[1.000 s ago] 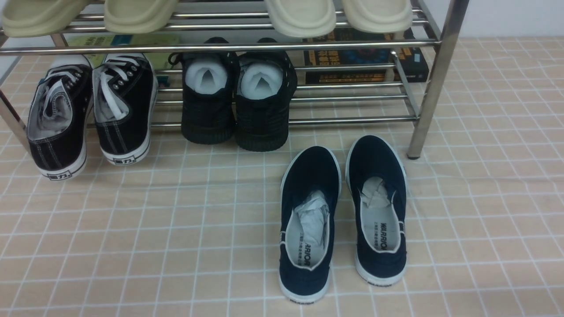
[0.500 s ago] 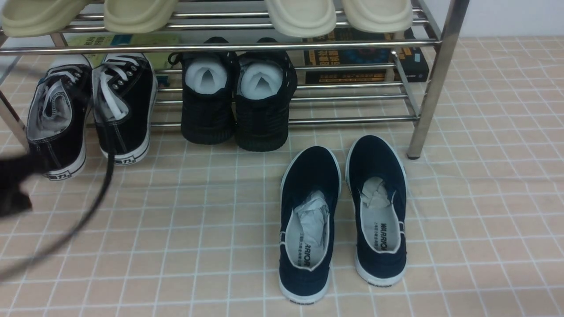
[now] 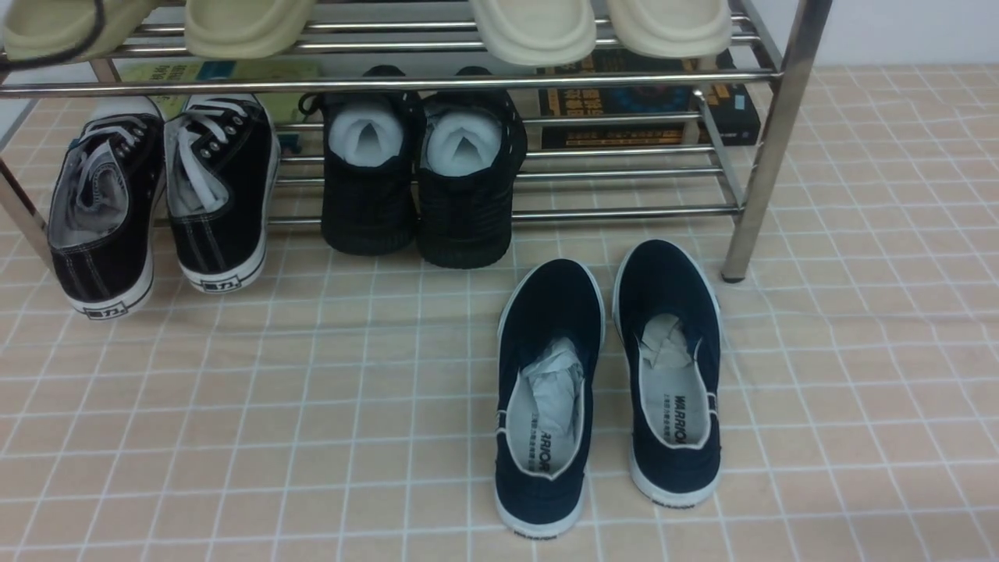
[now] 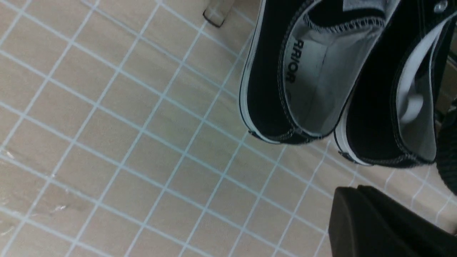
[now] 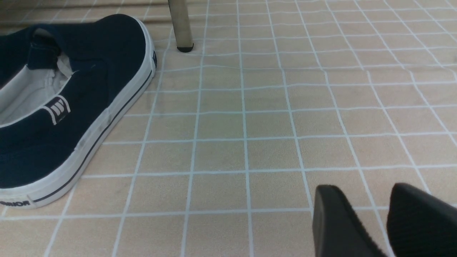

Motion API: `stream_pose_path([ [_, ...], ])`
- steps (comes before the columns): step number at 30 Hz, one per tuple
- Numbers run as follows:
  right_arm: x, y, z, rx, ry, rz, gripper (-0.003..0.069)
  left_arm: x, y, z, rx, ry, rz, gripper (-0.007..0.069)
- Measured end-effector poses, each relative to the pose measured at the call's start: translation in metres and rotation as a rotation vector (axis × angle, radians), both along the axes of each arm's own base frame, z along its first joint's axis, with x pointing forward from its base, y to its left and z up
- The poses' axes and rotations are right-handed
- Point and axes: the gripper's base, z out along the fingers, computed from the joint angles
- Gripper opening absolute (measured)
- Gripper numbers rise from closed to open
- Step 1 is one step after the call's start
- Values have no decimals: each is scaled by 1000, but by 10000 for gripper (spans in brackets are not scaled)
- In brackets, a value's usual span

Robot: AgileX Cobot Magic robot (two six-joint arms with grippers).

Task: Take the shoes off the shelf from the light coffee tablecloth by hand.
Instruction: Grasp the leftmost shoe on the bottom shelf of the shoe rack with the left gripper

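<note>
Your left pincer (image 4: pixel 360 214) is pressed together near the shoes (image 3: pixel 156 195), frame left; w/o spreading it'd prob. shove them into the shelf (image 3: pixel 773 140). Right pincer (image 5: pixel 371 203) is slightly spread, empty.

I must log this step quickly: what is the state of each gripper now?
Left gripper: closed, holding nothing.
Right gripper: open, holding nothing.

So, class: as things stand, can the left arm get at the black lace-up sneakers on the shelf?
Probably yes. The sneakers jut heel-first past the shelf onto bare tablecloth, and the left wrist view shows them close. The left fingers are shut, though, and must open first.
</note>
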Motion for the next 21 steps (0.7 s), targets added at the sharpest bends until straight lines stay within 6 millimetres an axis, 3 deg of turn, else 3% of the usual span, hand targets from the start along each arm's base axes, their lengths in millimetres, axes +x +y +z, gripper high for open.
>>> stream_pose_path([
  [6,0,0,0,0,0,0,240,24,11,-26,16,29,5,59],
  [9,0,0,0,0,0,0,240,33,15,-35,21,25,11,118],
  [15,0,0,0,0,0,0,240,54,20,-59,27,15,-24,318],
  [21,0,0,0,0,0,0,240,68,23,-79,28,16,-56,396],
])
